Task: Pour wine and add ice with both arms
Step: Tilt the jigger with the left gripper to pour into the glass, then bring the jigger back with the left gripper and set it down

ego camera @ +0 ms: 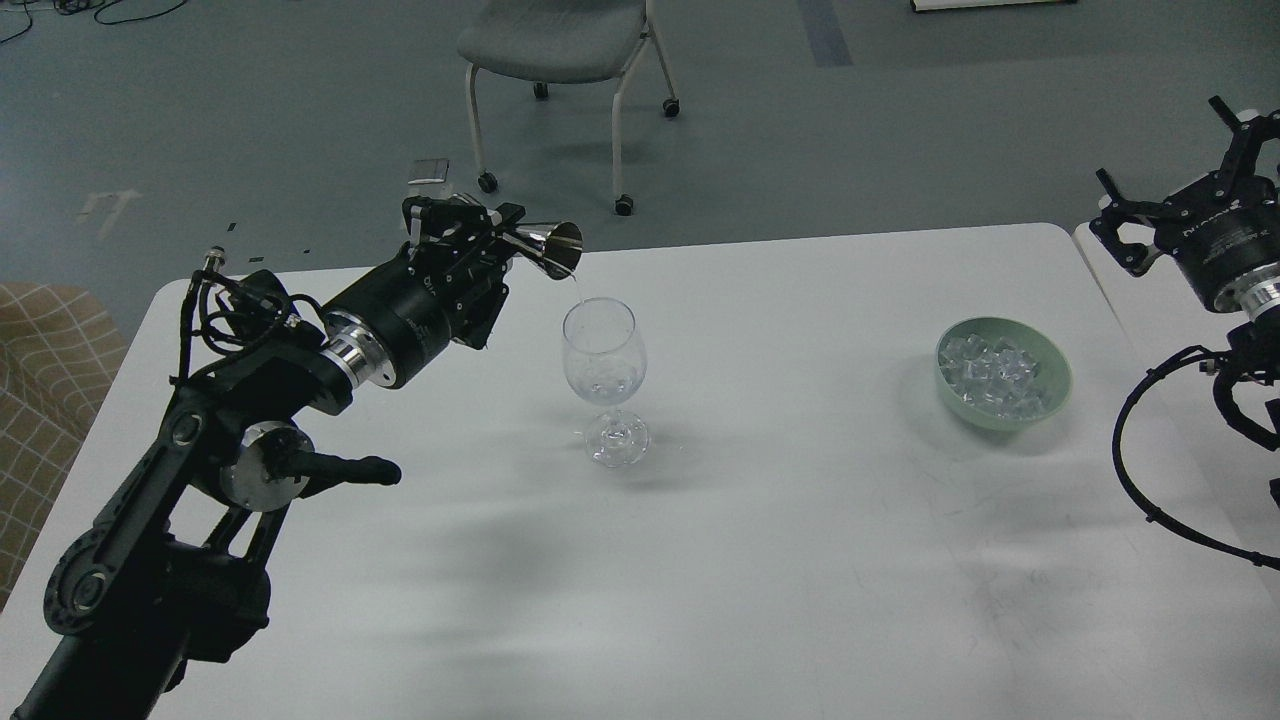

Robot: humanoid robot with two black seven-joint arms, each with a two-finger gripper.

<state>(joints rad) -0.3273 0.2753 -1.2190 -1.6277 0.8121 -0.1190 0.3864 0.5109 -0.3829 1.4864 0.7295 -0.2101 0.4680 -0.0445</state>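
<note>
A clear wine glass (604,380) stands upright on the white table (760,520), left of centre. My left gripper (505,235) is shut on a small silver jigger (548,248), tipped on its side with its mouth just above the glass's left rim. A thin clear stream of wine (577,287) runs from the jigger's lip into the glass. A little clear content shows low in the bowl. Several clear ice cubes (995,374) lie in a pale green bowl (1050,402) at the right. My right gripper (1180,165) is open and empty, raised beyond the table's right edge.
A grey wheeled chair (560,60) stands on the floor behind the table. A tan checked seat (40,400) is at the left edge. A second white surface (1150,330) adjoins the table at the right, under my right arm's looped cable (1150,480).
</note>
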